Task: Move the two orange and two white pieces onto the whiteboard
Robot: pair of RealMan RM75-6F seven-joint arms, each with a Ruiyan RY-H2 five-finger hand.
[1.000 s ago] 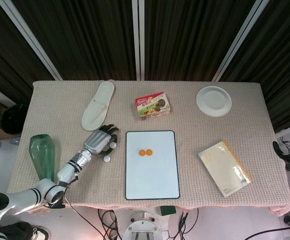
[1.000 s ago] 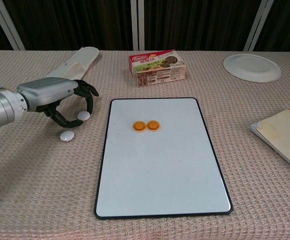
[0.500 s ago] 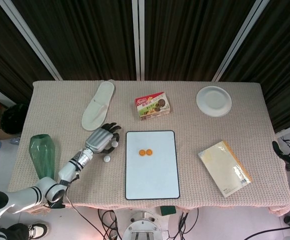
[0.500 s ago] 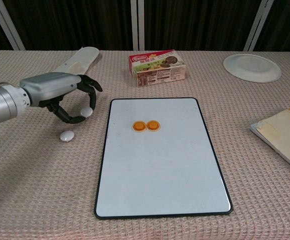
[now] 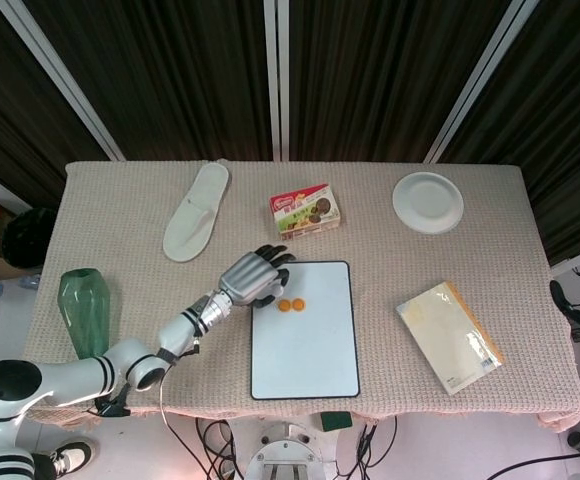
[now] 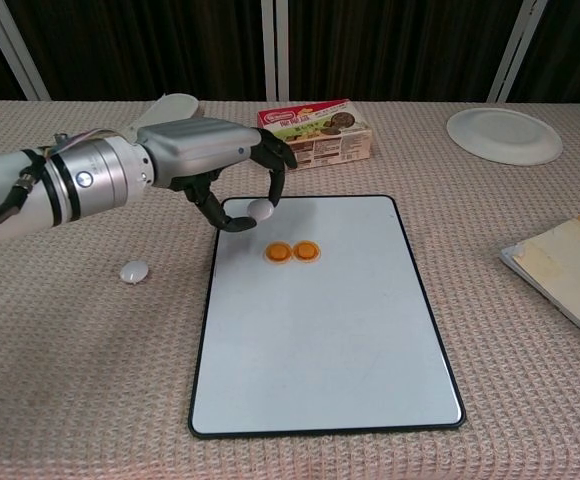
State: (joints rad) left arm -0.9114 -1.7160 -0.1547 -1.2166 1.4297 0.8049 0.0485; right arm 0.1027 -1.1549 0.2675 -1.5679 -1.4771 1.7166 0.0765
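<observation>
White piece (image 6: 260,210) is pinched in the fingers of the left robot hand (image 6: 215,160), held over the far left corner of the whiteboard (image 6: 320,330). The second white piece (image 6: 134,270) lies on the worktop (image 6: 70,380), well to the left of the whiteboard. Two orange pieces (image 6: 293,252) sit touching side by side on the whiteboard's far half, just right of the held piece. A box (image 6: 315,135) stands beyond the whiteboard, a slipper (image 5: 196,210) beyond its left side, a plate (image 6: 503,135) far right. The right robot hand is visible at the right edge of the head view.
</observation>
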